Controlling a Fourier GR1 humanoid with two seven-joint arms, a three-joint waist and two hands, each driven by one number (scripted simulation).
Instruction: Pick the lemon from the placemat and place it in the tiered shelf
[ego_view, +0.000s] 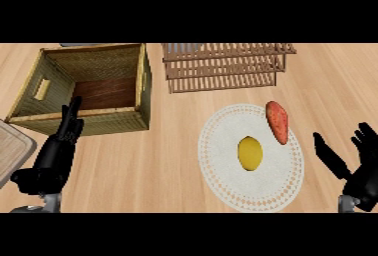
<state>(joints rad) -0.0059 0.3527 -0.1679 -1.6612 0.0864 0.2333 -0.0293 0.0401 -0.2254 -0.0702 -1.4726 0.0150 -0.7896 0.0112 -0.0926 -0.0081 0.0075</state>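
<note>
lemon (250, 152) on placemat (221, 180) | left robot hand (55, 152) fingers straight | right robot hand (363, 172) fingers spread

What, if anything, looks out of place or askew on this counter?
Nothing stands out. The lemon lies on the round placemat, a sweet potato at its far edge. The tiered shelf and wicker basket stand upright. Both hands, left hand and right hand, rest open.

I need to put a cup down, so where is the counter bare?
Bare wood lies between the wicker basket and the round placemat, also between the tiered shelf and the placemat. The placemat holds a lemon and a sweet potato.
</note>
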